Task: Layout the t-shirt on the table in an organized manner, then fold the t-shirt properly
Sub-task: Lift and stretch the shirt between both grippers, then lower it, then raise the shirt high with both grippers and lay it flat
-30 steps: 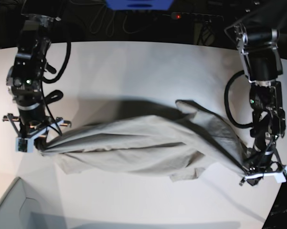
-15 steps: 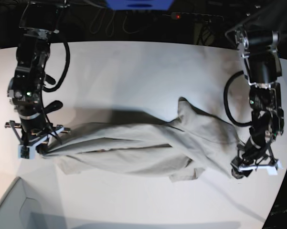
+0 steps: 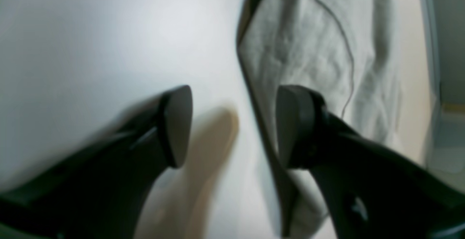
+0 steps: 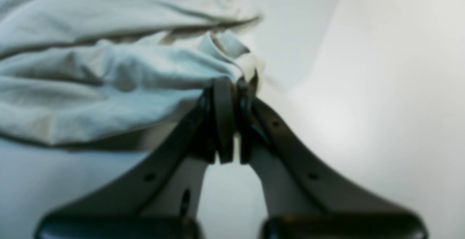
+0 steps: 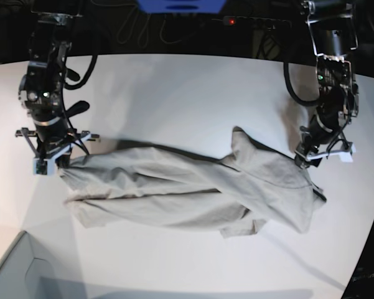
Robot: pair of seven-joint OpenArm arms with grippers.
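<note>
The t-shirt (image 5: 187,190) lies bunched and wrinkled across the middle of the white surface (image 5: 174,93). The right gripper (image 4: 231,122) is pinched tight on one end of the t-shirt (image 4: 109,72). The left gripper (image 3: 232,126) has its two fingers (image 3: 178,122) wide apart with nothing between them, just beside the cloth's other end (image 3: 308,50).

Two black jointed arms, looped black cables along each, small green light on each forearm, white brackets at the wrists, left hand (image 3: 232,126) with smooth black rounded fingers (image 3: 178,122), right hand (image 4: 232,122) with black fingers dotted with small screw holes
</note>
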